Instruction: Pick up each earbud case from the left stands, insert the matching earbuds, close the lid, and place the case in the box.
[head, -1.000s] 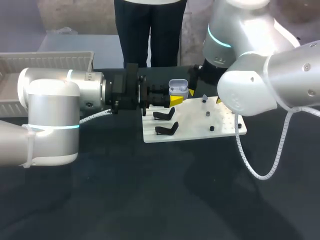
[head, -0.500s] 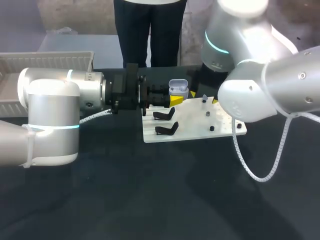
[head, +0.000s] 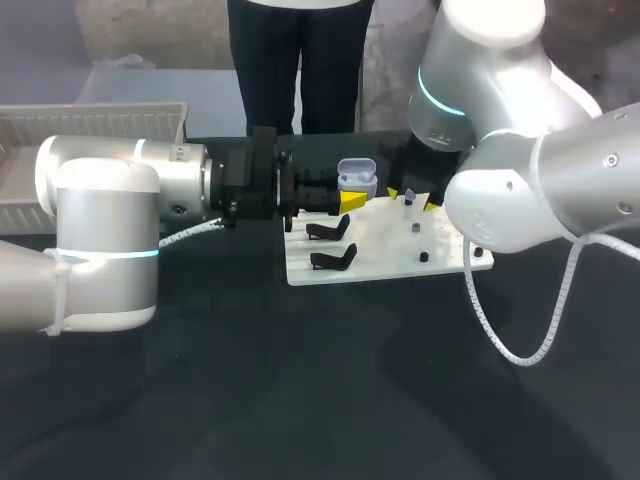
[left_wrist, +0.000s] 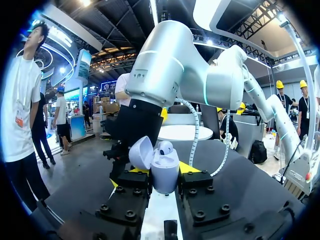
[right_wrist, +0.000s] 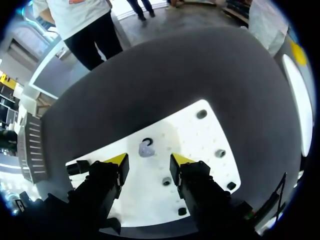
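Observation:
My left gripper (head: 350, 200) reaches in from the left over the white board's (head: 385, 262) back edge, shut on a pale earbud case (head: 357, 178). In the left wrist view the case (left_wrist: 165, 172) stands upright between the fingers with its lid (left_wrist: 141, 152) open and one earbud (left_wrist: 165, 147) seated inside. My right gripper (head: 411, 198) hangs over the board's back right, open. In the right wrist view its yellow tips flank a pale earbud (right_wrist: 145, 149) on a peg, just ahead of the gripper (right_wrist: 149, 160) and apart from both fingers.
Two empty black stands (head: 330, 230) (head: 333, 260) sit on the board's left part. Small dark pegs (right_wrist: 220, 153) (right_wrist: 167, 181) dot its right part. A white slatted box (head: 100, 125) stands at the back left. A person stands behind the table's far edge.
The right gripper's fingers have drawn closer together around the earbud on the board, and the right arm has shifted slightly. The left arm and the case have kept still.

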